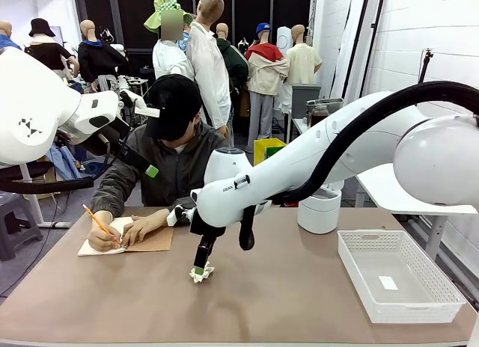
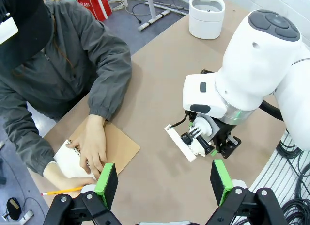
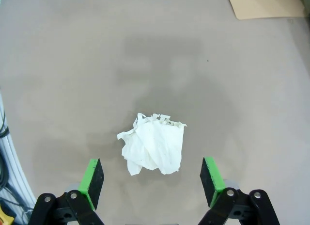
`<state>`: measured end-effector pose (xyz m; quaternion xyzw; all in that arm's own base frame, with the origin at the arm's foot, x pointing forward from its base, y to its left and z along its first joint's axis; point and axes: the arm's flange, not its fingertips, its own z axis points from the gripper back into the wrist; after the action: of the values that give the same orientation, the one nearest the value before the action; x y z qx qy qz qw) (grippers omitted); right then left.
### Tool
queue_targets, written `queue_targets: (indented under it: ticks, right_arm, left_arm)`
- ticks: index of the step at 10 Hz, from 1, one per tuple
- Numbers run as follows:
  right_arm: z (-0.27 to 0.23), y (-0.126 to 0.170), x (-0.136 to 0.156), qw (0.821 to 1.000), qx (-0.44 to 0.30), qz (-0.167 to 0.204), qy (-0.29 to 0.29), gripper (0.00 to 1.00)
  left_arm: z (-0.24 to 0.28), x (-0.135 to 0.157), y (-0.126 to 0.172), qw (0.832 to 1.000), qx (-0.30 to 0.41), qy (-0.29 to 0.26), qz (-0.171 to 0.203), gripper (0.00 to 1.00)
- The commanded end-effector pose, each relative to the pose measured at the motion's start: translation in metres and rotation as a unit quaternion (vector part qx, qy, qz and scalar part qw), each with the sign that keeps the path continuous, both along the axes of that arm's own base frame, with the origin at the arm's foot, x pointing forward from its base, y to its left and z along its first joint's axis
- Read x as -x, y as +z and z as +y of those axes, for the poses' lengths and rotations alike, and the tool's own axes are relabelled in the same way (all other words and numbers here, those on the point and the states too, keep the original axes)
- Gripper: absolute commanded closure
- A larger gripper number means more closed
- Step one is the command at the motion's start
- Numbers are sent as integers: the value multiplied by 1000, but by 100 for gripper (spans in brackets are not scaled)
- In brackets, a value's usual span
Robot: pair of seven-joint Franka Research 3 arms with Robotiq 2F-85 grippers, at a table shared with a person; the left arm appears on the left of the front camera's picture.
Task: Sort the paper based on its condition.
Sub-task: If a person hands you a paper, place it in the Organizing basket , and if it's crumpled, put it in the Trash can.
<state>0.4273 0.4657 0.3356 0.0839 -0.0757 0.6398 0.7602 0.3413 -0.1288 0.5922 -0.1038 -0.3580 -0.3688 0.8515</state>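
Right gripper (image 3: pixel 151 181) jaws spread over crumpled paper (image 3: pixel 152 148); looks light, soft, springy; pinch across its middle; left gripper (image 2: pixel 163 184) spread too.

A tan-topped table (image 1: pixel 299 309) holds one crumpled, off-white paper (image 1: pixel 203 275) near its middle, lying on the bare surface with its torn edge up. Toward the far left corner, well apart from the paper, a spiral-bound notebook (image 1: pixel 153 241) lies open, its brown kraft cover flat on the tabletop. A white perforated basket (image 1: pixel 358 266) sits by the right edge, and a white round container (image 1: pixel 319 211) stands on the far side, near the basket's far corner.
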Motion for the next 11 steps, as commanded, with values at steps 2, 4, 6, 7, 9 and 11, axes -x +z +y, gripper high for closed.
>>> queue_targets:
  ticks: [2,4,6,7,9,11]
  right_arm:
    - [4,-4,-9,1000,12,-2,15,0]
    - [7,-10,-13,1000,18,-4,20,0]
    - [8,-15,-20,1000,20,3,20,0]
    - [9,-18,-23,1000,22,5,20,0]
    - [12,-22,-27,999,23,7,20,0]
    - [16,-31,-30,999,30,19,21,0]
  left_arm:
    - [2,-1,1,1000,2,0,3,0]
    - [2,-1,1,1000,2,0,3,0]
    - [2,-1,1,1000,2,0,3,0]
    - [2,-1,1,1000,2,0,3,0]
    - [2,-1,1,1000,2,0,3,0]
    - [2,-1,1,1000,2,0,3,0]
